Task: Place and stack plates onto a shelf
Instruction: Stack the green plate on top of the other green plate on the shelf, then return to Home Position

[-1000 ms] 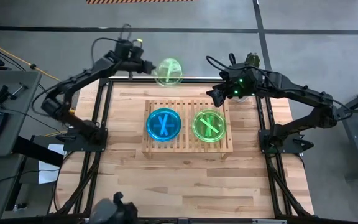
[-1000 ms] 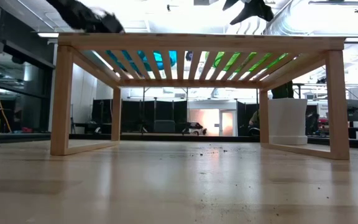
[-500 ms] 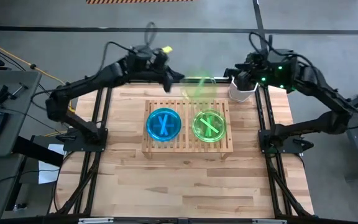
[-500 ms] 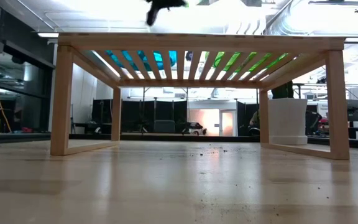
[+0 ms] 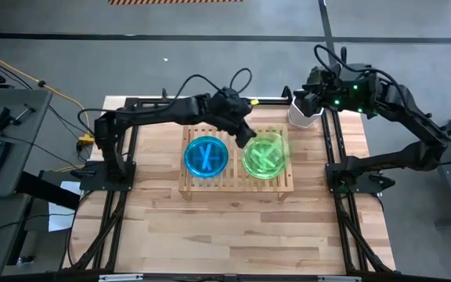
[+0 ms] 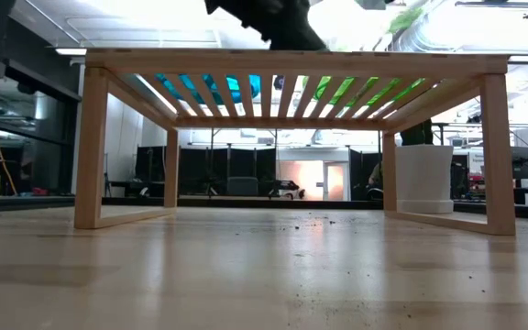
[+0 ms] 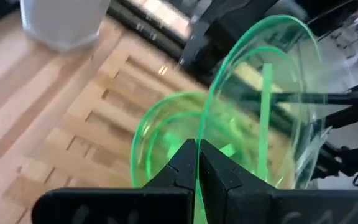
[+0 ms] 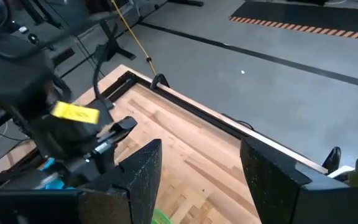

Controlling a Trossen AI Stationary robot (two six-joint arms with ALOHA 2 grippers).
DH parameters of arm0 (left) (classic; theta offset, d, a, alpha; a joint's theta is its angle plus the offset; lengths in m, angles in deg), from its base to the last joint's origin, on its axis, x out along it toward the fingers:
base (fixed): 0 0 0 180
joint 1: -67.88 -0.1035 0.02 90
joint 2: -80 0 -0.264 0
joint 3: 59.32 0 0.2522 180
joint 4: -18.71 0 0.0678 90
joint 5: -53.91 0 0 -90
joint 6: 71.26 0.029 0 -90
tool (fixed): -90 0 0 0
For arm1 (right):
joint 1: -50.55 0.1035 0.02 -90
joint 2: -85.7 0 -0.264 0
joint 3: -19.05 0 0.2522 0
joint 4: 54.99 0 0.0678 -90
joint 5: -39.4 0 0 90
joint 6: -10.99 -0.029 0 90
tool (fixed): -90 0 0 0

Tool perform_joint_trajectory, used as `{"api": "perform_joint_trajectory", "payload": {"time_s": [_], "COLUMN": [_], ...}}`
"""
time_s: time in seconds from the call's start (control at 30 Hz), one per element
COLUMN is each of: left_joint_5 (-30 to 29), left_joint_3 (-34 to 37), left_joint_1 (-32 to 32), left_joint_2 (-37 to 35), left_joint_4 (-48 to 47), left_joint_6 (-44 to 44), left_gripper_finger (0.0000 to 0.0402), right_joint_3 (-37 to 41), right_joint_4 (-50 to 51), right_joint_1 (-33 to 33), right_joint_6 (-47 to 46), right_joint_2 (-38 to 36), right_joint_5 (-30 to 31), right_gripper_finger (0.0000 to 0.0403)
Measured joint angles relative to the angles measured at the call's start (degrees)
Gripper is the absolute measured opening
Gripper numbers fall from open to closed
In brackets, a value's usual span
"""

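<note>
The slatted wooden shelf [image 5: 236,182] stands mid-table. On it lie a blue plate [image 5: 207,156] and a green plate [image 5: 266,163], each flat on the slats. My left gripper [image 5: 247,136] hovers over the shelf's middle, shut on a second green plate [image 7: 263,87], which is just above the lying green plate [image 7: 160,134]. From the low view the shelf [image 6: 291,62] shows the plates through its slats. My right gripper [image 8: 197,174] is open, high over the table's far right corner. My left gripper pinches the held green plate by its rim [image 7: 199,134] between the two fingers, slanting down from the table's left. The plate is tilted, reaching out from the fingers over the lying green plate. Whether the two plates touch, I cannot tell.
A white plant pot stands at the table's far right corner, just below my right gripper [image 5: 307,95], and shows behind the shelf [image 6: 423,179]. Black frame rails [image 5: 124,149] run along both table sides. Bare wood lies on the near half of the table [image 5: 233,235].
My left gripper has swung from beyond the table's far left edge toward the right and near side, coming over the shelf's green plate with its green plate still held. My right gripper drew back to the far right corner above the plant pot, then stayed.
</note>
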Motion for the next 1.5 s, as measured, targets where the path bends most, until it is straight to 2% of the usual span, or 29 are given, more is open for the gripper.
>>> {"api": "perform_joint_trajectory", "payload": {"time_s": [0.33, 0.47, 0.83, 1.03, 1.13, 1.2, 1.27, 1.37, 1.5], "left_joint_5": [-0.99, 0.08, 3.23, 4.49, 5.58, 3.54, 0.06, -3.54, -5.14], "left_joint_3": [0.04, 0.04, 0.04, 0.02, 0.76, 4.12, 10.8, 25.03, 45.98], "left_joint_1": [0.45, 0.42, -1.33, -3.78, -5.15, -5.65, -5.79, -5.73, -4.66], "left_joint_2": [1.2, 1.2, -0.47, -4.26, -8.99, -14.56, -21.37, -31.59, -45.07], "left_joint_4": [-3.36, -4.11, -5.56, -5.75, -5.91, -3.25, 2.04, 13.76, 35.49], "left_joint_6": [2.64, 2.64, 3.56, 5.3, 7.77, 9.41, 9.63, 7.56, 0.6], "left_gripper_finger": [0.0009, 0.0038, 0.0151, 0.0169, 0.0168, 0.0165, 0.0161, 0.0154, 0.0135], "right_joint_3": [0.89, 0.89, 0.89, 0.9, 0.91, 0.91, 0.91, 0.91, 0.91], "right_joint_4": [0.68, 0.68, 0.7, 0.68, 0.68, 0.66, 0.67, 0.73, 0.9], "right_joint_1": [0.02, 0.02, 0.02, 0.02, 0.02, 0.04, 0.04, 0.04, 0.57], "right_joint_6": [0.03, 0.82, 1.07, 1.07, 1.4, 2.42, 2.77, 2.63, 1.38], "right_joint_2": [-0.09, -0.09, -0.09, -0.09, -0.09, -0.09, -0.09, -0.09, -0.04], "right_joint_5": [-0.05, -0.05, -0.05, -0.03, -0.05, -0.03, -0.05, -0.26, -0.31], "right_gripper_finger": [0.0201, 0.0201, 0.0201, 0.0201, 0.0201, 0.0201, 0.0201, 0.0201, 0.0201]}}
